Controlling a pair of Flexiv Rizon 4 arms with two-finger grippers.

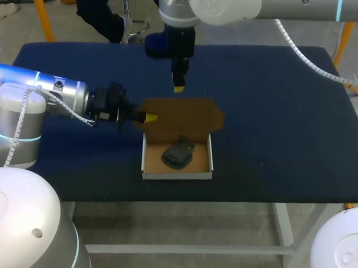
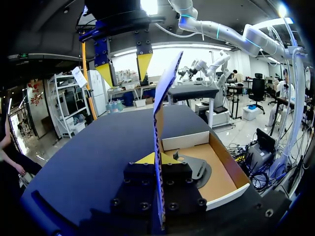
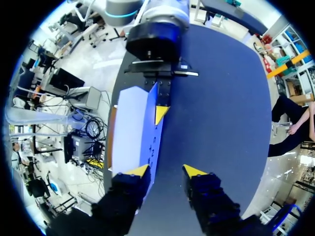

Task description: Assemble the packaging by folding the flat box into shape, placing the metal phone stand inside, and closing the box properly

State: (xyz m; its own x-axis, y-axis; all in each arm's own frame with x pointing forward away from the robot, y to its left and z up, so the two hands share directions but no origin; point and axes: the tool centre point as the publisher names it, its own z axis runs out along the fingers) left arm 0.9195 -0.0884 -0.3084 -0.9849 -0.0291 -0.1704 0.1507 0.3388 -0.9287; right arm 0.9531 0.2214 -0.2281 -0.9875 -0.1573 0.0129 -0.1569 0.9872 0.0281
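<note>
your right gripper (image 1: 179,87), apart, hangs just behind the lid (image 1: 182,113), which stands upright, long axis across the bench (image 1: 285,126), its end clamped by your left gripper (image 1: 149,116).

A table (image 1: 274,114) with a dark blue covering is seen. Its top is spread beneath the left gripper (image 1: 150,117) and the right gripper (image 1: 179,87), and reaches well out to either side of them. In the left wrist view the blue top is shown running on ahead of that gripper to its far edge. Under the table's near edge, a white frame (image 1: 281,226) of legs and crossbars is seen.
</note>
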